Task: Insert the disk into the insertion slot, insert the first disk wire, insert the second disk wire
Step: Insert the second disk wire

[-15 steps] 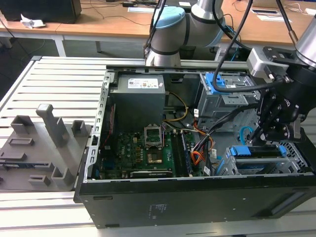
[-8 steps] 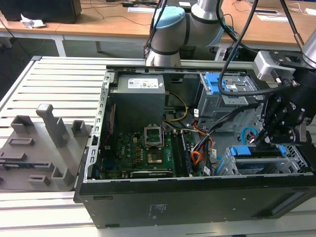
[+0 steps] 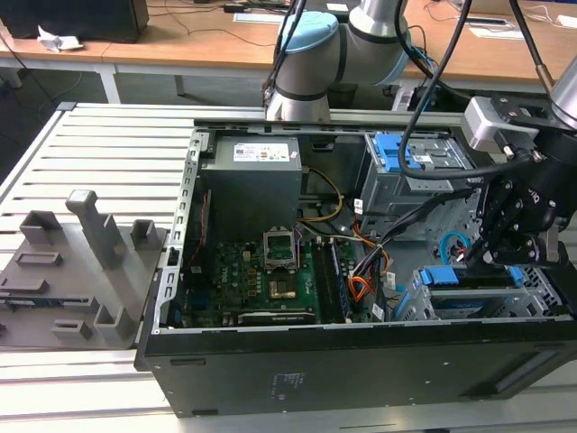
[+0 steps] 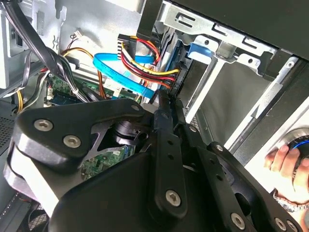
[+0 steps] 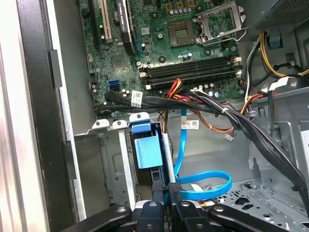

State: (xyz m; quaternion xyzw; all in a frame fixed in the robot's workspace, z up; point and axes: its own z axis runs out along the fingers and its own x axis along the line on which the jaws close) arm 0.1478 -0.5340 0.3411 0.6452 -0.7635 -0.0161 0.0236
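Now our gripper point(image 5: 166, 205) fingers point(image 5: 175, 193) pinch the second disk wire point(image 5: 212, 186) plug; misaligned, it could jam beside the disk point(image 5: 147, 150).

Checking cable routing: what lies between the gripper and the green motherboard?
In the first wrist view, the blue plastic carrier frame and a black cable bundle lie between the gripper and the green motherboard.

A robotics lab: an open computer case point(image 3: 361, 298) on a ribbed metal surface point(image 3: 108, 153), wooden desks point(image 3: 180, 41) behind a robot arm point(image 3: 343, 54).
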